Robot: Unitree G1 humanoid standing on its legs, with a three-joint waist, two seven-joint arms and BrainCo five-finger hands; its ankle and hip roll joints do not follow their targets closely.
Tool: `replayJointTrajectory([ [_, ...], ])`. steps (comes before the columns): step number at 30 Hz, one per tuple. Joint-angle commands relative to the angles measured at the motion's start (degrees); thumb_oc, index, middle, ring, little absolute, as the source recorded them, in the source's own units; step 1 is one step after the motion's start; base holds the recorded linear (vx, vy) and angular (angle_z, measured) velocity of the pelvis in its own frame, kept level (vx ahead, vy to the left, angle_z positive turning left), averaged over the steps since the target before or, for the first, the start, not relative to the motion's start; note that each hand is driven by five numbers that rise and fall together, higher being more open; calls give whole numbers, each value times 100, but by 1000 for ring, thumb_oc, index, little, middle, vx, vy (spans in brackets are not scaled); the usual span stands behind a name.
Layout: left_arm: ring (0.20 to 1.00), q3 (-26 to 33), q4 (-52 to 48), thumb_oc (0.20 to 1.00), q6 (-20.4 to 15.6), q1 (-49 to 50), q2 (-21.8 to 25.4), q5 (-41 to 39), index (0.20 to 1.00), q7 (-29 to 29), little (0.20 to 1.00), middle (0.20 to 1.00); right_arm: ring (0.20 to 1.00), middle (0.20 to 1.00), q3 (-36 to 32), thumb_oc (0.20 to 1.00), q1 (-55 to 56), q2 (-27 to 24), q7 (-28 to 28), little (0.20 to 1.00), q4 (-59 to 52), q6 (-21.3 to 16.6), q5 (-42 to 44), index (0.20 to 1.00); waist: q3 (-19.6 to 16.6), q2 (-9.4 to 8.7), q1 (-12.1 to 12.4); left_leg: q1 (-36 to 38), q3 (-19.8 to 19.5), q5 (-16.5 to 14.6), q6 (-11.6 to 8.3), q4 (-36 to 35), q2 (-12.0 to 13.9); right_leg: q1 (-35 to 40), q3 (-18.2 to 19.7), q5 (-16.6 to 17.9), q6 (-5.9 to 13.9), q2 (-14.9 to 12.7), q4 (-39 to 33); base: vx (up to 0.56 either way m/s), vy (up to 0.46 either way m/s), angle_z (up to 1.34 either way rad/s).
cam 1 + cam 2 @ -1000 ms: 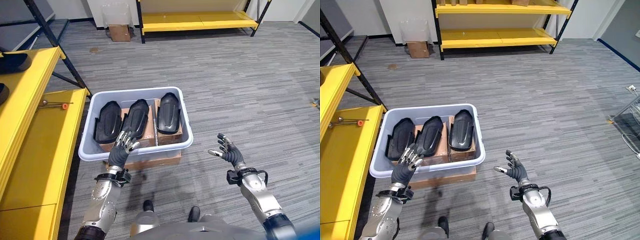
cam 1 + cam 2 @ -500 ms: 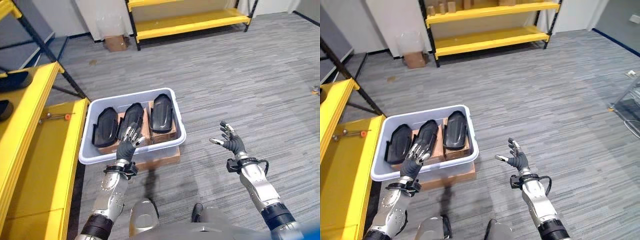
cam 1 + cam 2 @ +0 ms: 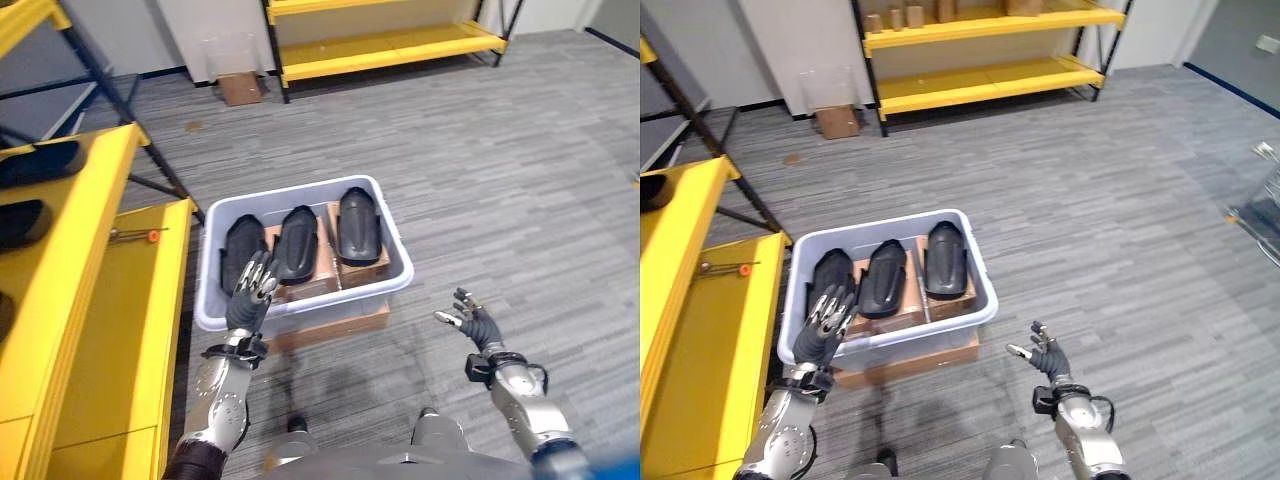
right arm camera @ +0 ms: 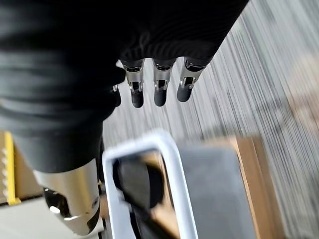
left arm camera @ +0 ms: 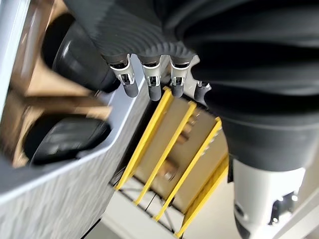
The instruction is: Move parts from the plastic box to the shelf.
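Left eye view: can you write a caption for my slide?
Three black parts sit in the plastic box while the robot's open left hand hovers at its near rim.

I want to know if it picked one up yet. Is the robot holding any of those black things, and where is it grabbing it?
No, nothing is held. The left hand and right hand are both open and empty; three black parts lie in the plastic box.

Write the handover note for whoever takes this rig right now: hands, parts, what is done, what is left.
Left hand: open, empty, raised at the near left wall of the plastic box.
Right hand: open, empty, over the floor to the box's right.
Three black parts lie side by side in the box on brown cardboard. More dark parts sit on the yellow shelf at the left.
Left: grasp each part in the box and carry it to the shelf.
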Motion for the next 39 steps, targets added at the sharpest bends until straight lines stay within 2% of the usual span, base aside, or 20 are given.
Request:
replayJointTrajectory([
  [1, 1000, 159, -591, 1000, -392, -1, -73, 299, 1000, -176, 1000, 1000, 1000, 1000, -196, 1000, -202, -366, 254, 1000, -546, -379, -154, 1000, 181, 155, -18, 42, 82, 141, -17, 58, 534, 210, -142, -81, 56, 334, 152, 1, 109, 14],
  [3, 1000, 197, -685, 1000, -459, 48, 7, 438, 1000, -98, 1000, 1000, 1000, 1000, -182, 1000, -231, -414, 353, 1000, -645, -469, -367, 1000, 188, 84, 74, 37, 117, 106, 17, 16, 478, 287, -224, -9, 98, 303, -19, 19, 82, 3],
  [4, 1000, 206, -749, 1000, -693, 54, 57, 693, 1000, 55, 1000, 1000, 1000, 1000, -161, 1000, -262, -454, 392, 1000, -700, -518, -522, 1000, 194, 48, 126, 25, 116, 93, 36, 1, 451, 313, -268, 19, 118, 292, -78, 35, 66, 6],
  [6, 1000, 205, -907, 1000, -840, 48, 135, 825, 1000, 178, 1000, 1000, 1000, 1000, -108, 1000, -334, -528, 344, 1000, -793, -619, -645, 1000, 230, -4, 217, -25, 90, 83, 58, 11, 425, 322, -323, 39, 140, 277, -102, 35, 42, 13],
  [9, 1000, 164, -1099, 1000, -823, 7, 236, 866, 1000, 277, 1000, 1000, 1000, 1000, -29, 1000, -524, -605, 282, 1000, -845, -797, -588, 1000, 294, -77, 355, -135, 25, 77, 69, 50, 423, 311, -408, 59, 166, 282, -121, 13, -35, 13],
  [13, 1000, -45, -1398, 1000, -494, -316, 533, 1008, 1000, 287, 1000, 1000, 1000, 1000, 62, 1000, -1197, -764, -94, 1000, -894, -1010, -188, 1000, 475, -300, 622, -601, -93, 88, 49, 283, 496, 137, -540, 100, 178, 340, -92, -56, -147, 25],
  [15, 1000, -185, -1479, 1000, -412, -516, 668, 1047, 1000, 299, 1000, 1000, 1000, 1000, 66, 1000, -1649, -905, -287, 1000, -821, -1097, -47, 1000, 602, -344, 758, -842, -166, 103, 36, 399, 508, 51, -589, 104, 174, 370, -89, -114, -127, 15],
  [19, 1000, -357, -1555, 1000, -306, -824, 813, 1066, 1000, 377, 1000, 1000, 1000, 1000, 62, 1000, -2392, -1053, -530, 1000, -653, -1029, 137, 1000, 811, -354, 920, -1138, -255, 132, 22, 558, 492, -3, -647, 96, 145, 405, -102, -91, -67, 14],
  [24, 1000, -618, -1519, 1000, -163, -1373, 956, 917, 1000, 526, 1000, 1000, 1000, 1000, 125, 1000, -3637, -1188, -784, 1000, -447, -738, 332, 1000, 1181, -313, 1085, -1634, -369, 209, -22, 843, 430, -122, -691, 31, 52, 459, -67, -97, -17, 7],
  [29, 1000, -812, -1487, 1000, -253, -1739, 1001, 940, 1000, 666, 1000, 1000, 1000, 1000, 117, 1000, -4298, -1331, -792, 1000, -330, -617, 531, 1000, 1451, -274, 1152, -1939, -412, 228, -30, 1013, 386, -286, -723, -6, 1, 485, 4, -94, 19, 4],
  [33, 1000, -1009, -1499, 1000, -369, -2064, 963, 955, 1000, 764, 1000, 1000, 1000, 1000, 183, 1000, -4871, -1374, -1300, 1000, -22, -391, 408, 1000, 1691, -244, 1193, -2261, -453, 236, -13, 1167, 338, -565, -723, -28, -52, 504, 133, -122, 35, -2],
  [36, 1000, -1149, -1599, 1000, -351, -2248, 902, 843, 1000, 375, 1000, 1000, 1000, 1000, 223, 1000, -5096, -1387, -1455, 1000, 163, -233, 327, 1000, 1826, -161, 1167, -2441, -462, 261, 17, 1211, 289, -812, -690, -46, -85, 502, 275, -117, 98, -4],
  [39, 1000, -1247, -1773, 1000, -554, -2461, 876, 765, 1000, 757, 1000, 1000, 1000, 1000, 286, 1000, -5167, -1348, -1820, 1000, 201, -147, 106, 1000, 1950, -112, 1103, -2556, -439, 280, 57, 1217, 260, -1058, -632, -42, -85, 498, 418, -90, 91, -8],
])
